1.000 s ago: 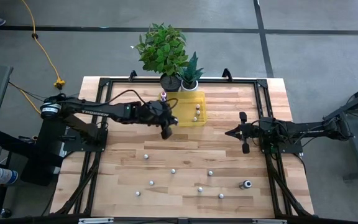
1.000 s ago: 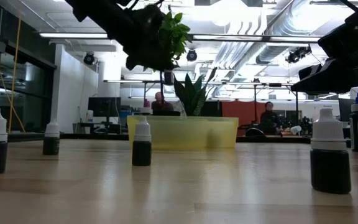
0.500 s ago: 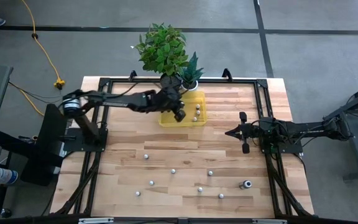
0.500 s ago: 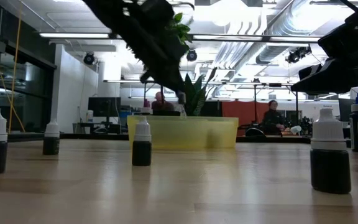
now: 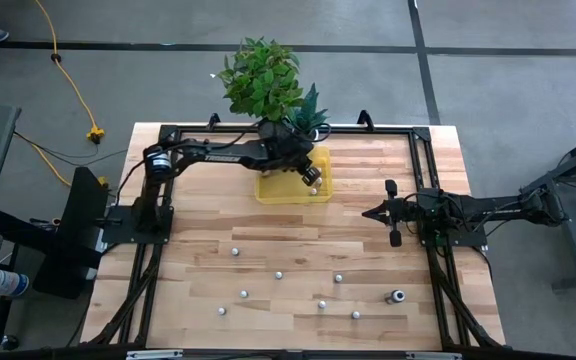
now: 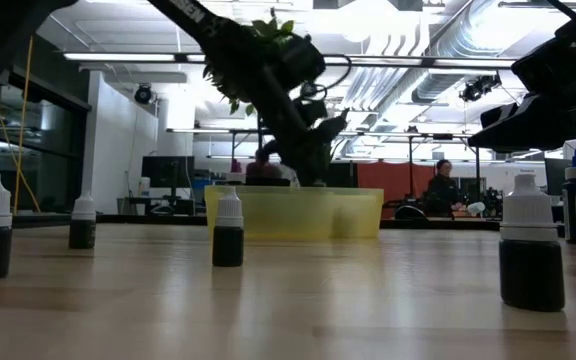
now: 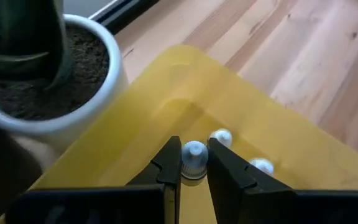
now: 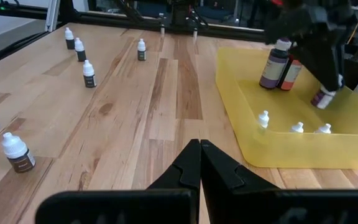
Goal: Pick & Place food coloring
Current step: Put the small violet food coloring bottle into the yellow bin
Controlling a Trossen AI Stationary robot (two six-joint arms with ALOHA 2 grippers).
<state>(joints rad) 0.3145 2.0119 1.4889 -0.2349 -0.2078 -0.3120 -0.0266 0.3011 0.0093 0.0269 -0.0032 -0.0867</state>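
My left gripper point(image 5: 311, 176) hangs over the flat yellow tray point(image 5: 271, 190) near the table's far edge, shut on a small food coloring bottle point(image 7: 194, 154) with a whitish cap and a purple body point(image 8: 321, 98). Three tiny bottles point(image 8: 264, 118) stand in the tray, with two larger bottles point(image 8: 277, 63) at its far side. Several more tiny bottles point(image 5: 278, 273) stand spread over the table's near half. My right gripper point(image 5: 370, 212) waits shut above the table's right side point(image 8: 199, 149). My left gripper pinches the small bottle between its two fingers point(image 7: 166, 168), which come slanting down from above. The whitish cap point(image 7: 194, 151) is between the fingertips, the body hanging below. The bottle is lifted clear above the tray floor and tilted.
Two plant pots point(image 5: 274, 130) point(image 5: 306, 135) stand just behind the tray at the far edge, and the white pot point(image 7: 73, 93) is close beside my left gripper. A larger dark bottle point(image 5: 397, 296) stands near the right front. A black frame point(image 5: 168, 130) rims the table.
My left gripper has carried the bottle from the table's middle toward the far edge and to the right, ending over the yellow tray beside the plant pots. It stays shut on the bottle throughout.
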